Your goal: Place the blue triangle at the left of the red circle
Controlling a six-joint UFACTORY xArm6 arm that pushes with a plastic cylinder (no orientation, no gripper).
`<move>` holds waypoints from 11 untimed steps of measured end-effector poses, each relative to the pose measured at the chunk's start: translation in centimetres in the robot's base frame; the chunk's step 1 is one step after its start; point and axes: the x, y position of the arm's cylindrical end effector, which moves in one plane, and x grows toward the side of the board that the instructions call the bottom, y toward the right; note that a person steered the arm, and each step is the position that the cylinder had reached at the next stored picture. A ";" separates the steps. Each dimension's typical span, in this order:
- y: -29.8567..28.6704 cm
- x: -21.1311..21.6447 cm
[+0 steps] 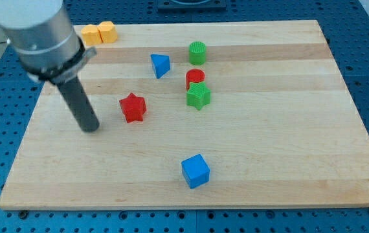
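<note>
The blue triangle (pixel 160 65) lies on the wooden board (pixel 288 129), up and to the left of the red circle (pixel 195 77), with a small gap between them. The red circle sits just above a green star (pixel 199 96) that touches it. My tip (pixel 91 128) rests on the board at the view's left, well to the lower left of the blue triangle and left of the red star (pixel 133 107). The rod rises from the tip towards the upper left.
A green cylinder (pixel 197 52) stands above the red circle. A blue cube (pixel 195 171) sits near the board's bottom edge. An orange block (pixel 91 33) and a yellow block (pixel 107 31) sit at the board's top left corner.
</note>
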 end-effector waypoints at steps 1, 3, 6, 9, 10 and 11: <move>2.2 -6.6; 10.0 -15.4; 14.5 -13.6; 16.1 -13.6; 15.9 -12.0; 15.9 -10.2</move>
